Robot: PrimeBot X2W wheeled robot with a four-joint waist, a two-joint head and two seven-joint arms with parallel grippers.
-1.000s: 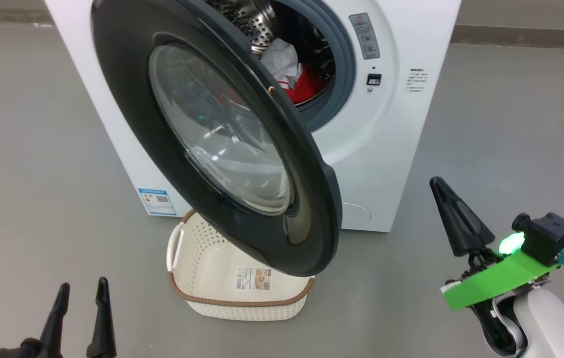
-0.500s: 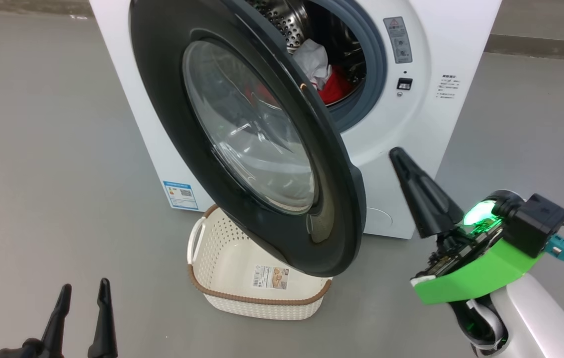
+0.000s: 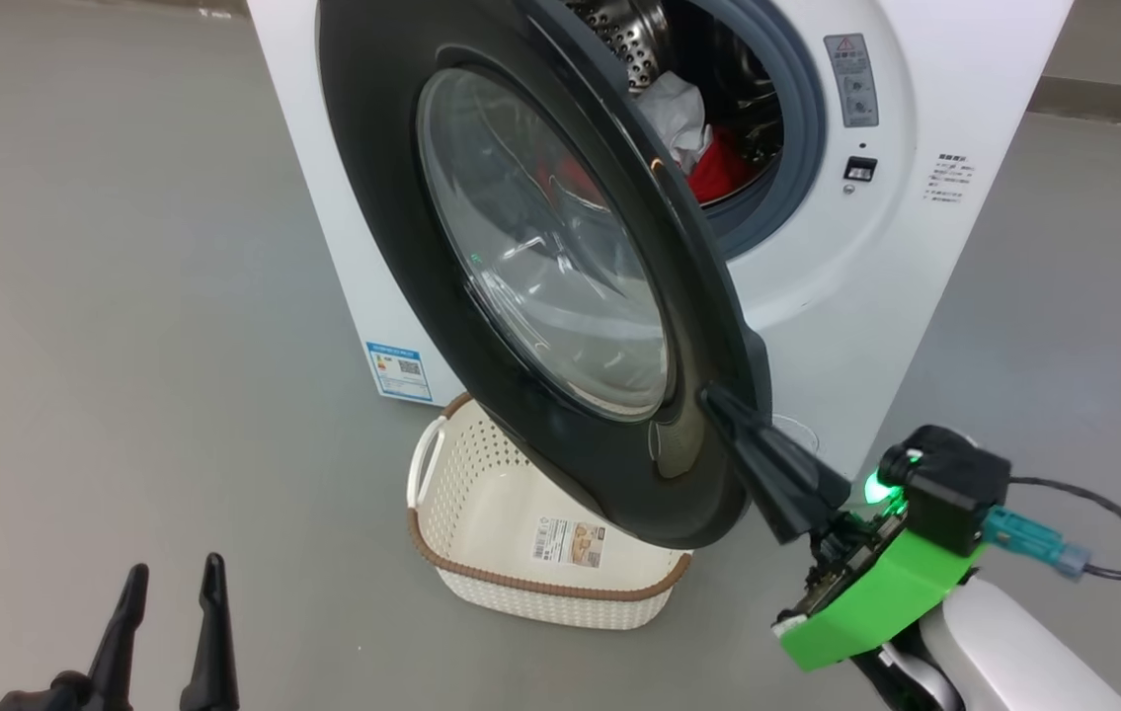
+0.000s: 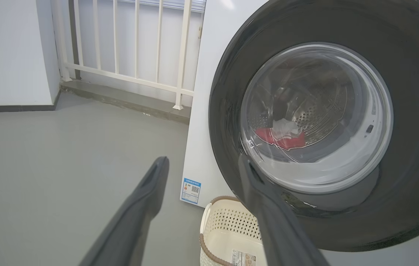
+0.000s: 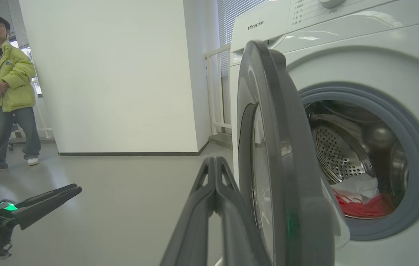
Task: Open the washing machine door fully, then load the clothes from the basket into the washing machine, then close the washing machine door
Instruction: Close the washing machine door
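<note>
Washing machine (image 3: pixel 925 286) with its door (image 3: pixel 372 178) swung partway out from the front, neither fully open nor shut. The opening to the steel drum is exposed on the right of the door. The clothes (image 3: pixel 718 173), red with a white piece on top, lie inside the drum at its bottom; they also show through the door glass in the left wrist view. The basket (image 3: pixel 481 494) stands on the grey floor just in front of the machine, partly under the door's lower edge, with nothing in it but its label sticker.

Right hand (image 3: pixel 713 398): fingers pressed together into a single point, with the tip at the lower outer edge of the door's black rim, by the handle recess. It looks to be touching, but contact cannot be confirmed. Left hand (image 3: pixel 175 568): fingers apart, holding nothing, low and well clear of the machine. A person (image 5: pixel 6 92) in a yellow-green jacket stands across the room.

Judged progress: opening and loading appear complete; only closing the door remains, presumably by a push from the right hand.
</note>
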